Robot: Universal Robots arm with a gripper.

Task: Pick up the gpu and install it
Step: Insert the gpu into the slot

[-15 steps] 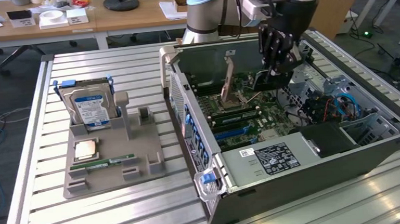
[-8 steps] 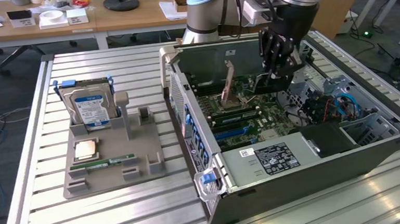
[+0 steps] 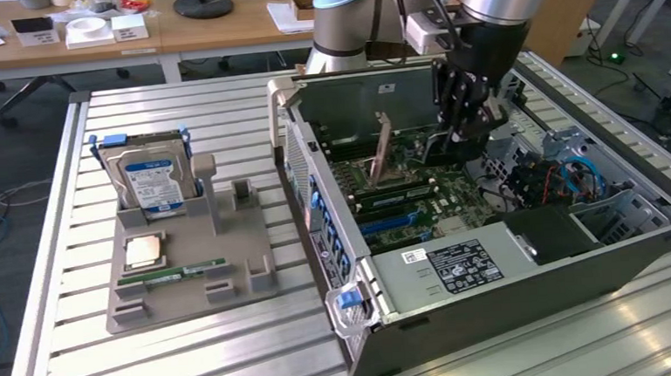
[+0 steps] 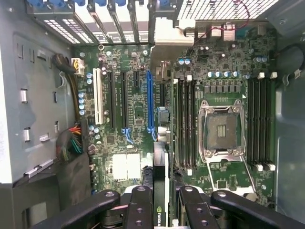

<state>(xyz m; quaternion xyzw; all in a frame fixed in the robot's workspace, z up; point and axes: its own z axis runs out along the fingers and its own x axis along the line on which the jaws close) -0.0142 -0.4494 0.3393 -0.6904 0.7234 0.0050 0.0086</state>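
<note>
- The slatted metal desk [image 3: 206,362] carried the open computer case [image 3: 530,303]. Its labelled power supply [image 3: 457,263] sat at the near end.
- Towards the exterior view's left of the case, a grey tray [image 3: 191,297] held a green memory stick [image 3: 177,272] and a square processor chip [image 3: 143,249]. A hard drive [image 3: 154,177] stood upright at the tray's far end.
- Inside the case, your gripper [image 3: 463,132] was clamped on the gpu [image 3: 448,152], one finger on each face of the card.
- In the wrist view the gpu [image 4: 159,162] stood edge-on between the fingers [image 4: 138,205], over the motherboard [image 4: 128,119]. It was just beside the long blue slot [image 4: 150,102], with the processor socket [image 4: 221,129] to the other side.
- I could not tell whether the card's edge touched the board.
- A wooden desk [image 3: 221,29] with small items stood at the back.
</note>
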